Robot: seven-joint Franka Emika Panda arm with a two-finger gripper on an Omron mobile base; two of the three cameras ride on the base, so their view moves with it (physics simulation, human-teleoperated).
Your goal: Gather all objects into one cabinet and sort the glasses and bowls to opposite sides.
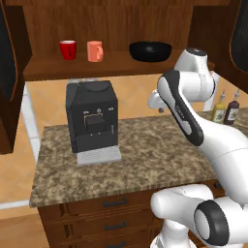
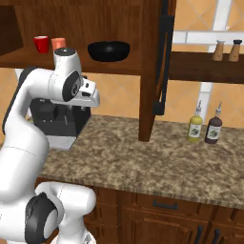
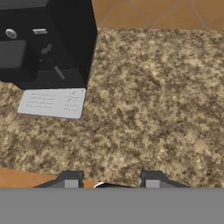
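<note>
Three task items sit on the cabinet [image 1: 116, 29] shelf, well above and beyond the jaws. Left to right:

- red cup [image 1: 68, 49], upright, farthest to the jaws' left
- pink mug [image 1: 95, 51], just beside the cup but apart from it, handle turned toward the bowl
- black bowl [image 1: 150, 51], well apart from the mug, toward the right end of the shelf
- open cabinet door [image 2: 148, 71] with its bar handle [image 2: 163, 62], right of the jaws and higher
- two bottles [image 2: 195, 127] on the worktop [image 1: 145, 160], far right, well clear of the jaws

Jaws: part open and empty. The finger tips [image 3: 71, 180] stand apart, with the worktop's front edge, some wooden floor and a dark, white-rimmed round part showing beyond them. They point down by the worktop's front edge. The coffee machine [image 1: 92, 118] and its grey drip tray [image 3: 52, 103] are ahead and to their left, close by but not touching.

Judgement: the sort looks about done from here, with cup and mug on one side and bowl on the other. I cannot tell whether another cup waits elsewhere.

What the step seems to call for:

- Raise the jaws straight off the worktop before swinging.
- Keep away from the coffee machine on the left.
- Pass well left of the door edge.
- If anything on the shelf needs a nudge, come in level between mug and bowl, where the gap is widest.
- Keep the jaws parted and slow near the mug handle.
</note>
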